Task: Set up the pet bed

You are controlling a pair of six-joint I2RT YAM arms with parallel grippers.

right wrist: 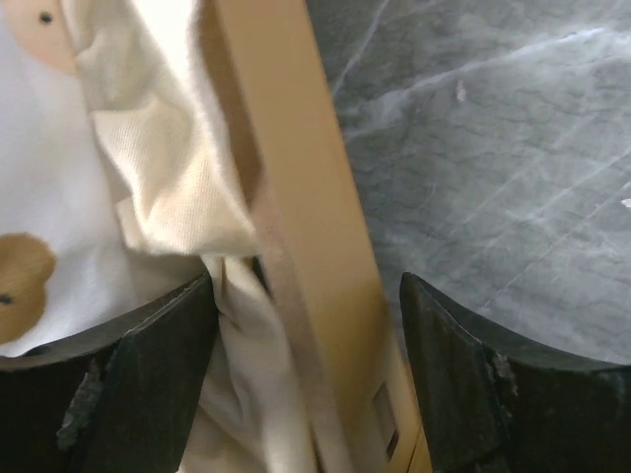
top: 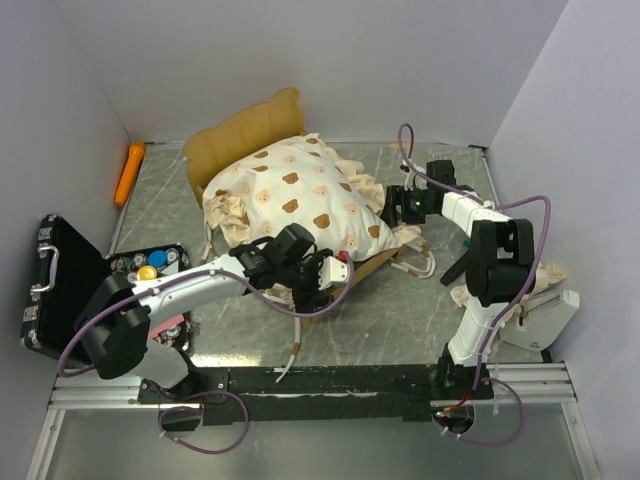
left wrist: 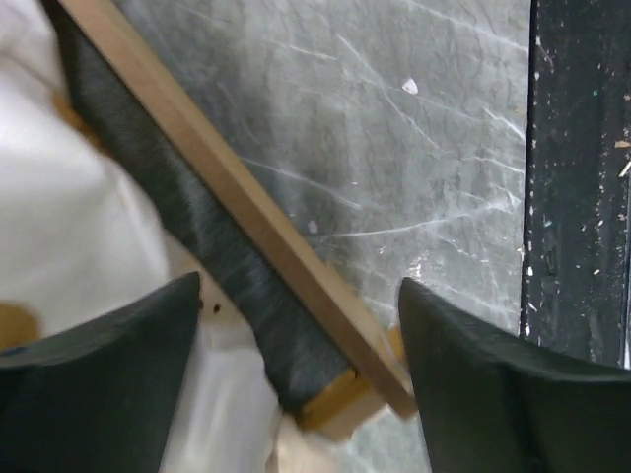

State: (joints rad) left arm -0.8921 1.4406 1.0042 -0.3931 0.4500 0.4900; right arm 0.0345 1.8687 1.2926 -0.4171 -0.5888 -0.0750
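Likely step: squaring the pet bed [top: 300,195], mid-tabletop [top: 400,310], mattress in frame.
Left claw [left wrist: 301,325] straddles its near corner, right claw [right wrist: 308,325] its right rail, both spread. The next move calls for closing on wood, not ruffle.

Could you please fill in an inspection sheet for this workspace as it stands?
Surface: grey marbled table.
Job's things: bed mid-table, headboard toward the back wall; bear-print mattress lying on it.
Clutter: orange object back left; open black case left; white box right.
Claws: left claw open over the bed's near corner; right claw open, astride its side rail.
Cables: purple cables loop off both arms.
Surroundings: plain walls on three sides.
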